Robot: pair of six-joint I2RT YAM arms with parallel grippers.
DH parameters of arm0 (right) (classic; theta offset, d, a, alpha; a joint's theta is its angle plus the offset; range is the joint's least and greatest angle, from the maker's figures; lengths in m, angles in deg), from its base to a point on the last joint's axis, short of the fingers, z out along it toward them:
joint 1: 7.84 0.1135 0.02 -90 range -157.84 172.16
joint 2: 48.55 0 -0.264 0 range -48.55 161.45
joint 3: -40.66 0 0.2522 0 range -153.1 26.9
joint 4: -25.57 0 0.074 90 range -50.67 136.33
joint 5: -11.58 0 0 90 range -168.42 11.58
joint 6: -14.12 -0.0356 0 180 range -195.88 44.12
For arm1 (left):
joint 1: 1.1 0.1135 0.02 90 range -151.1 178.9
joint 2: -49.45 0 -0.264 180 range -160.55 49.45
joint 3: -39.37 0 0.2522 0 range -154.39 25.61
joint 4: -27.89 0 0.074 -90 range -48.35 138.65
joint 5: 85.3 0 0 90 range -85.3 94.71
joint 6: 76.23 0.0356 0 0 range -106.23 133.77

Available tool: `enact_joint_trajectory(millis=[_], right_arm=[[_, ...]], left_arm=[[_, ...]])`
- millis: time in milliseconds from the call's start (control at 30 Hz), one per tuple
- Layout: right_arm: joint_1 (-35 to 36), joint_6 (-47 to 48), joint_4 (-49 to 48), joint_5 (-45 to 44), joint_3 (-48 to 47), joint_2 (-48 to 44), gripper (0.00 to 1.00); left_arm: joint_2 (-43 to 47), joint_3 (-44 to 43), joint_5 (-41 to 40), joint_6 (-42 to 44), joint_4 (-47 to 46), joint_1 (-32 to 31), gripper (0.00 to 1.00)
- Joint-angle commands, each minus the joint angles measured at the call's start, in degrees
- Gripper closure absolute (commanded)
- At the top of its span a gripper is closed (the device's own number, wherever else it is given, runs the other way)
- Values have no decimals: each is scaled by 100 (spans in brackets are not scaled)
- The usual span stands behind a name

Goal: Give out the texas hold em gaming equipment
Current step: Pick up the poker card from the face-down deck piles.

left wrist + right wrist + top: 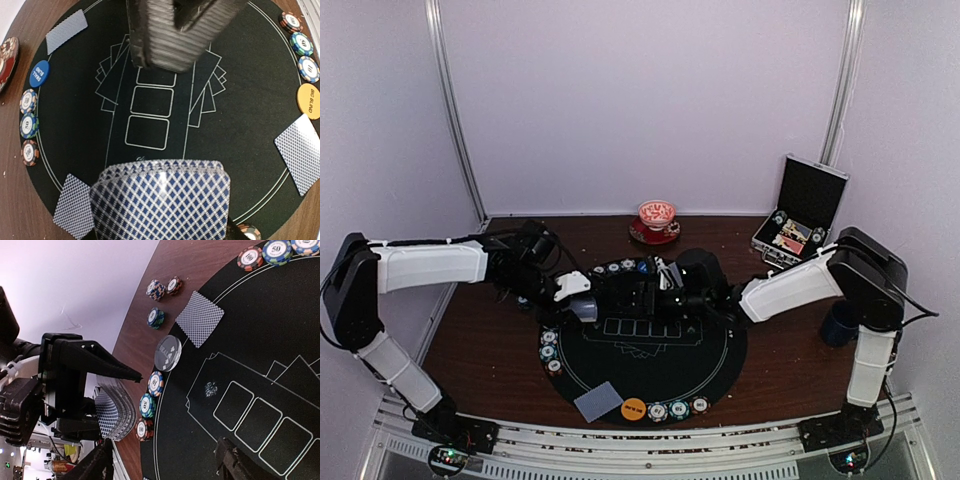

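Resting directly on dark wooden table [470,330]: round black mat [650,375], open silver-edged case [810,195], red cup [657,214] on saucer [638,236], few poker chips [156,289].

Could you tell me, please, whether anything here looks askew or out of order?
The deck in the left gripper is splayed: its cards fan out in a curved stagger rather than sitting as one square stack. Nothing else stands out.

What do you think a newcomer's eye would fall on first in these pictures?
First, the fanned deck of cards clamped in the left gripper at the round black mat's far left edge. Next, the striped poker chips lining its rim, and the orange button at its near edge.
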Motion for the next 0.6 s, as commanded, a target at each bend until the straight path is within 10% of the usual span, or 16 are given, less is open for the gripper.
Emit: enact_joint_trajectory(millis=[0,567], right_arm=[[81,-106,-866,439,2,9,29],[351,-219,-571,447,-961,870,29]], left_arm=[[19,-98,262,-76,-199,-56,47],[257,160,366,-43,-271,-155,47]])
